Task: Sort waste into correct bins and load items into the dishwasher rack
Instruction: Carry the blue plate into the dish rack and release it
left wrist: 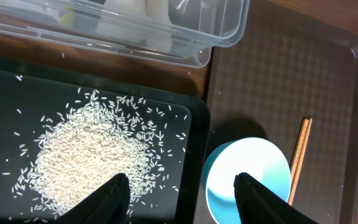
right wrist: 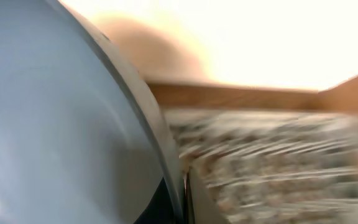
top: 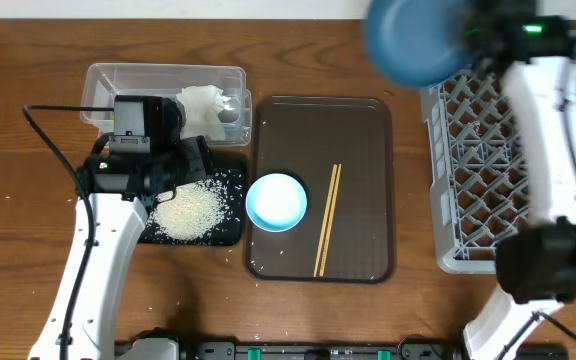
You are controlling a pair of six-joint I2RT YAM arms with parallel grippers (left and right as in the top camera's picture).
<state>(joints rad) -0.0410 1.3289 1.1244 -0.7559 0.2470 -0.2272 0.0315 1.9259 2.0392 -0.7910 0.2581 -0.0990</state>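
1. The overhead and right wrist views show the right end effector (top: 471, 32) clamped on one blue plate (top: 413, 38), which is held in the air by a corner of the grey rack (top: 498, 150). The right wrist view is mostly blurred plate and lattice.
2. The left wrist view shows the left end effector (left wrist: 182, 199) with its jaws apart, above the edge of the black tray (left wrist: 185, 124), which holds one rice heap (left wrist: 89, 155).
3. The brown tray (top: 358, 150) carries one pale blue bowl (left wrist: 247, 165) and two chopsticks (top: 326, 220).
4. One white tissue (top: 205, 105) lies in the clear tub (top: 108, 80) on the desk (top: 28, 50).

Plate (top: 413, 40) aloft by the rack (top: 478, 150).
Bowl (top: 276, 201) and chopsticks (top: 326, 220) on the brown tray (top: 363, 150); rice (top: 190, 210) on the black tray (top: 230, 232); tissue (top: 203, 103) in the tub (top: 148, 70).
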